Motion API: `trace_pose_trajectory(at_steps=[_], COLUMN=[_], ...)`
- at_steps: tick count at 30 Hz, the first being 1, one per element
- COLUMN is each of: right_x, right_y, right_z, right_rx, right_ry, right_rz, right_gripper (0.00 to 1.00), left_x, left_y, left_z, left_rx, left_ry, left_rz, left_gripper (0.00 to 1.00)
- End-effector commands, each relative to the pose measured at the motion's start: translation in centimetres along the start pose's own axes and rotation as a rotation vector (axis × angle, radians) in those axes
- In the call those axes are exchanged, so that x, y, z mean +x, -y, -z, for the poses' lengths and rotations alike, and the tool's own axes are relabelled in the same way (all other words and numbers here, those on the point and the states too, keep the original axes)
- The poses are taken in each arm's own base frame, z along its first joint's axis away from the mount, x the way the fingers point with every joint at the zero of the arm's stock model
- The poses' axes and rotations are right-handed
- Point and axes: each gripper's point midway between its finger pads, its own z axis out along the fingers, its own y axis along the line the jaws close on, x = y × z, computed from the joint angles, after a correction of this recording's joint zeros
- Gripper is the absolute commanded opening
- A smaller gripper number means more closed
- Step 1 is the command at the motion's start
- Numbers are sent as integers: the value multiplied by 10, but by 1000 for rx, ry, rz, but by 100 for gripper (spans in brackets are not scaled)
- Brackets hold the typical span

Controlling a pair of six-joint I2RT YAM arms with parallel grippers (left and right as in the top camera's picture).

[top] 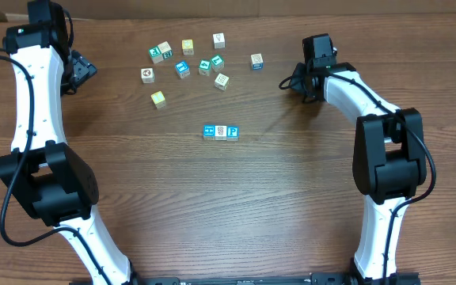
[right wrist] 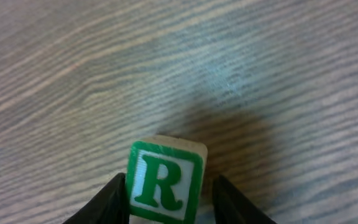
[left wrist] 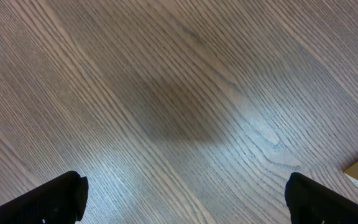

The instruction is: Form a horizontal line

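Pinching one green R cube (right wrist: 163,182), right tool (right wrist: 166,190); left tool (left wrist: 185,190) gapes empty. Three cubes make the horizontal line (top: 221,131); eleven loose cubes (top: 182,69) beyond.

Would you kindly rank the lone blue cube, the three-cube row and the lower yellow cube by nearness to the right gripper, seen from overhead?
1. Lone blue cube, just beside the right gripper.
2. Three-cube row, table centre.
3. Lower yellow cube, far across the table.

My bench (top: 212,206) is dark brown wood, its grain running crosswise, evenly lit with a soft sheen.
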Motion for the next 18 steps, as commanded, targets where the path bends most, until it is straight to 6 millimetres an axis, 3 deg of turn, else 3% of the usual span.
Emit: trace_pose_trajectory(at_steps=[1, 6, 11, 18], right_x=[-4, -15, -19, -28], right_y=[1, -2, -4, -8], right_z=[12, 33, 33, 32], right_rx=[7, -6, -12, -25], right_ry=[10, 35, 55, 92], right_rz=[-1, 44, 165, 176], right_gripper=[39, 39, 52, 53], left_x=[-1, -1, -1, -1], left_y=[2, 2, 2, 2], left_z=[6, 6, 6, 6], left_rx=[2, 2, 2, 2], left_ry=[16, 16, 16, 16], left_rz=[-8, -8, -8, -8], left_gripper=[100, 100, 100, 100])
